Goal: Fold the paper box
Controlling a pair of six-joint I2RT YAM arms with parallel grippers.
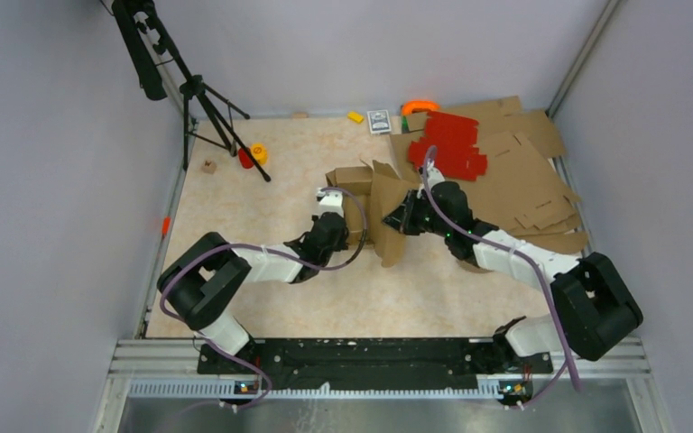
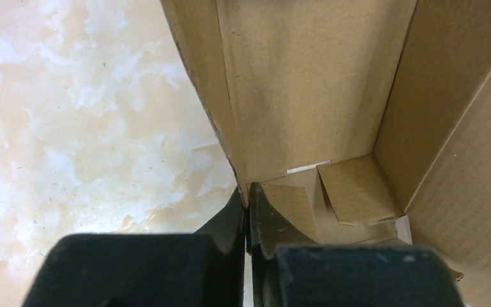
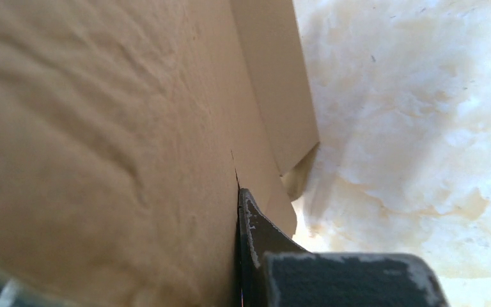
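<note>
The paper box (image 1: 381, 194) stands half-formed in the middle of the table, plain brown with flaps sticking up. My left gripper (image 1: 354, 233) reaches it from the left. In the left wrist view that gripper (image 2: 248, 192) is shut on the near edge of a box wall (image 2: 307, 83), one finger outside and one inside. My right gripper (image 1: 395, 216) comes in from the right. In the right wrist view it (image 3: 238, 192) is shut on a large panel of the box (image 3: 102, 128). That panel hides its other finger.
Flat brown cardboard sheets (image 1: 523, 171) with red sheets (image 1: 451, 144) on top lie at the back right. A black tripod (image 1: 200, 99) stands at the back left. Small items sit along the far edge: a yellow block (image 1: 355, 116), a card box (image 1: 379, 121), a red and yellow toy (image 1: 253, 155).
</note>
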